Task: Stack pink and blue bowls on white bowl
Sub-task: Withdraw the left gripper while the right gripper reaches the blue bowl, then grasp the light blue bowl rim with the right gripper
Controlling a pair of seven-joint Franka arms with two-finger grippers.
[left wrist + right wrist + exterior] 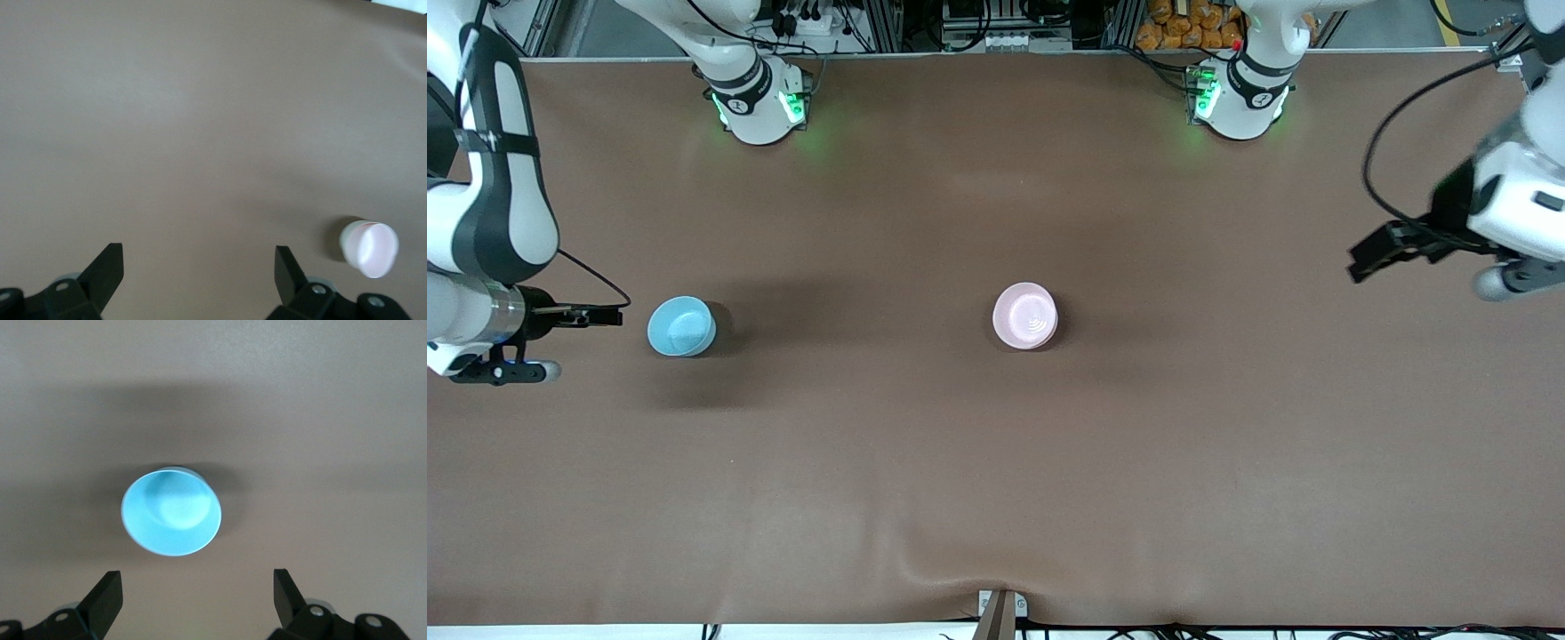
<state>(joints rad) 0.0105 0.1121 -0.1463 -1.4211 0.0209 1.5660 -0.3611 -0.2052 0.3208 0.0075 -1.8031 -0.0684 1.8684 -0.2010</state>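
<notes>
The light blue bowl [681,326] [171,513] stands upright toward the right arm's end of the table. My right gripper [609,315] [197,583] hovers beside it, open and empty. The pink bowl [1025,316] [372,249] sits near the middle of the table. In the left wrist view a whitish wall [346,238] shows under its rim. I cannot tell whether that wall is the white bowl with the pink one nested in it. No separate white bowl shows. My left gripper [1360,262] [199,260] hangs open and empty over the left arm's end of the table, well apart from the pink bowl.
A brown mat [996,462] covers the whole table. Both arm bases [760,107] [1240,98] stand along the edge farthest from the front camera. A small bracket [1000,612] sits at the nearest edge. Orange items [1183,27] lie off the table.
</notes>
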